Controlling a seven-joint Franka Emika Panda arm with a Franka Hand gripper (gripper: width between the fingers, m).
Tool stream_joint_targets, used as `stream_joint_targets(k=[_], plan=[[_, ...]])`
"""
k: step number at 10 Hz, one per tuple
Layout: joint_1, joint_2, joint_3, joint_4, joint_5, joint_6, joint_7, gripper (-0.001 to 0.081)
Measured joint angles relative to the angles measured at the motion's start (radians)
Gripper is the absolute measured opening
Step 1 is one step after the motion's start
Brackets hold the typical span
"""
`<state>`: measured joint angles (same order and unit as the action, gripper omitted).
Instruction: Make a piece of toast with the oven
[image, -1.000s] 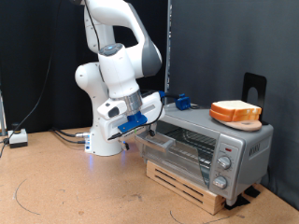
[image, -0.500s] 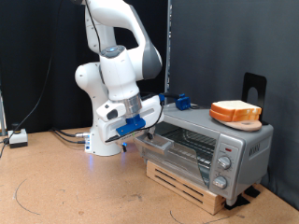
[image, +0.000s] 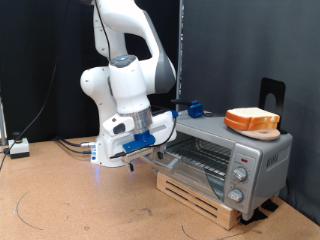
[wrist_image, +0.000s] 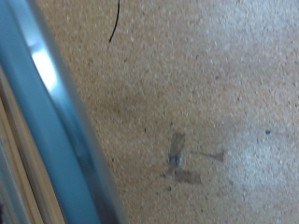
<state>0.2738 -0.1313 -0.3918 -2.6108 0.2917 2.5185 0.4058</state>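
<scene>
Atop the oven (image: 225, 150), toast (image: 252, 121); wrist view oven door and tabletop

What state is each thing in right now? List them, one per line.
oven: door partly pulled down, wire rack showing, on a wooden pallet.
piece of toast: stacked bread slices on the oven's top, untouched.
claw: at the door's edge on the exterior view's left; grip open.
</scene>
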Motion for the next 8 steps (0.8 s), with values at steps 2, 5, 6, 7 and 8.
stream_joint_targets(k=[2,5,6,7,8], plan=[[0.002,0.040,0.002,0.030,0.006,0.009,0.000,0.0809],[-0.004,0.115,-0.001,0.063,-0.013,0.064,0.009,0.0809],[-0.006,0.140,-0.002,0.068,-0.024,0.093,0.009,0.0809],[-0.011,0.167,-0.004,0.072,-0.031,0.117,0.009,0.0809],[-0.016,0.197,-0.005,0.080,-0.033,0.132,0.009,0.0809]])
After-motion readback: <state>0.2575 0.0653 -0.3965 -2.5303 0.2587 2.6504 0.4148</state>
